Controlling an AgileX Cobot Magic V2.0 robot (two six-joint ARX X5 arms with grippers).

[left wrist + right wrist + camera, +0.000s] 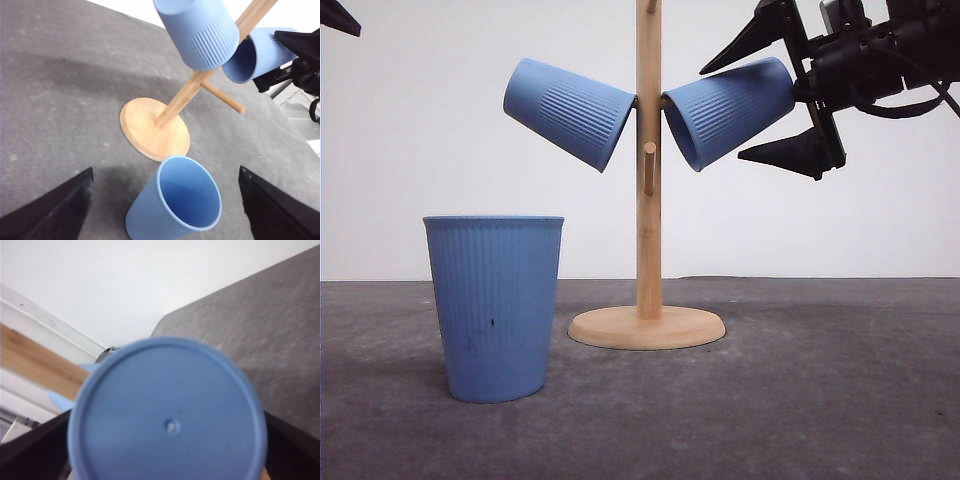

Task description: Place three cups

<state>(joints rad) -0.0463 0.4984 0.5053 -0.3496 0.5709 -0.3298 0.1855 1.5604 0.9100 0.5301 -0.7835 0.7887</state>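
Three light-blue ribbed cups are spread between a wooden cup stand and the bench. The left hung cup sits mouth-down on a peg to the left of the stand's post, tilted with its base up and outward. The right hung cup mirrors it on the opposite peg, mouth against the post and flat base pointing toward the right tool. The third cup stands upright on the grey bench, mouth up, to the left of the stand's round base and apart from it.

The wooden cup stand has a vertical post, a disc base, and a short free peg pointing toward the camera below the two hung cups.

The right tool is spread wide, one finger above and one below the base end of the right hung cup; from the front view the fingers appear slightly clear of the cup wall, though contact cannot be told for certain. In the right wrist view that cup's flat base sits between the dark fingers.

The left tool is also spread wide, high above the upright cup, gripping nothing.
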